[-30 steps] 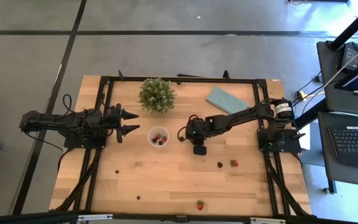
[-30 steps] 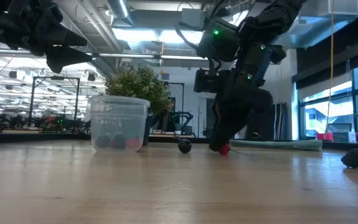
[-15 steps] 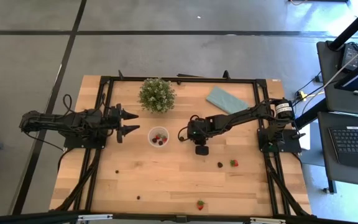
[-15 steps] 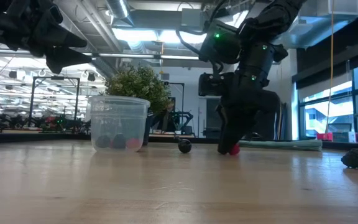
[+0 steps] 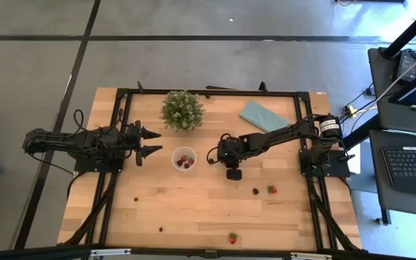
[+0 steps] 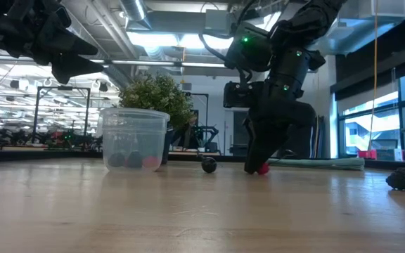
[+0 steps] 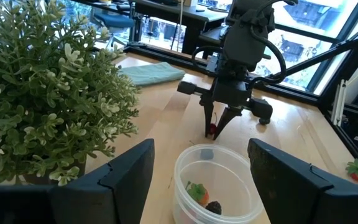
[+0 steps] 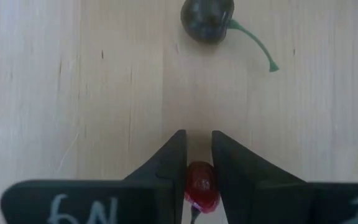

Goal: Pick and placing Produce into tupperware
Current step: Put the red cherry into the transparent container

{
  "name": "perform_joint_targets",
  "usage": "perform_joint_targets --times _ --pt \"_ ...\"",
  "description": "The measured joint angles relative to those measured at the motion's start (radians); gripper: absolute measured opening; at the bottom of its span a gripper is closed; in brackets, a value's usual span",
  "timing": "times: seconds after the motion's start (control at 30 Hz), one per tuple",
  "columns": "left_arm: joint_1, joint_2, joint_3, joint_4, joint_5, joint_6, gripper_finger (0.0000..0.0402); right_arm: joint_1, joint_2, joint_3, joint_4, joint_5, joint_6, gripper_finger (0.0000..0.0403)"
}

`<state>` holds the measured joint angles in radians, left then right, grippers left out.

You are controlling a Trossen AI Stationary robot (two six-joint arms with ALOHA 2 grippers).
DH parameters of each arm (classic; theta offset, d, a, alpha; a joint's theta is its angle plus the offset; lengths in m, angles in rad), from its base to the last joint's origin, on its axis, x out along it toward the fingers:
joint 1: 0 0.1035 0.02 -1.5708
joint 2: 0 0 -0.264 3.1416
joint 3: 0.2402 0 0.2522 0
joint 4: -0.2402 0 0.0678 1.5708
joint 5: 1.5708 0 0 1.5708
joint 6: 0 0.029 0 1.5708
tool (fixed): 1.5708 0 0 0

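We saw a pale, matt wooden table [image 5: 193,209] with fine grain, a clear, smooth plastic cup [image 6: 133,138], a glossy red fruit [image 8: 201,184] between matt black fingers [image 8: 168,165], and a soft teal cloth [image 7: 151,73].

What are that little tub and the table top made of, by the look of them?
The tub looks like thin clear-whitish plastic: berries show through its wall. The table top looks like pale wood with a smooth finish: plank seams and grain show. Whether it is solid wood cannot be told.
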<state>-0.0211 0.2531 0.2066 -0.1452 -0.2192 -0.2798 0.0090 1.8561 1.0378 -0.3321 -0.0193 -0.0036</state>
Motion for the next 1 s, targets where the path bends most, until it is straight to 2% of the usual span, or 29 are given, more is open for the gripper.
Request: perform_joint_targets --times 0.33,1.0 --pt "0.000 0.000 0.000 0.000 0.000 -0.001 0.0250 0.000 0.000 0.000 0.000 -0.005 -0.001 0.0077" --pt "0.000 0.000 0.000 0.000 0.000 -0.002 0.0250 -0.009 -0.002 0.013 0.031 -0.001 0.131 0.0077"
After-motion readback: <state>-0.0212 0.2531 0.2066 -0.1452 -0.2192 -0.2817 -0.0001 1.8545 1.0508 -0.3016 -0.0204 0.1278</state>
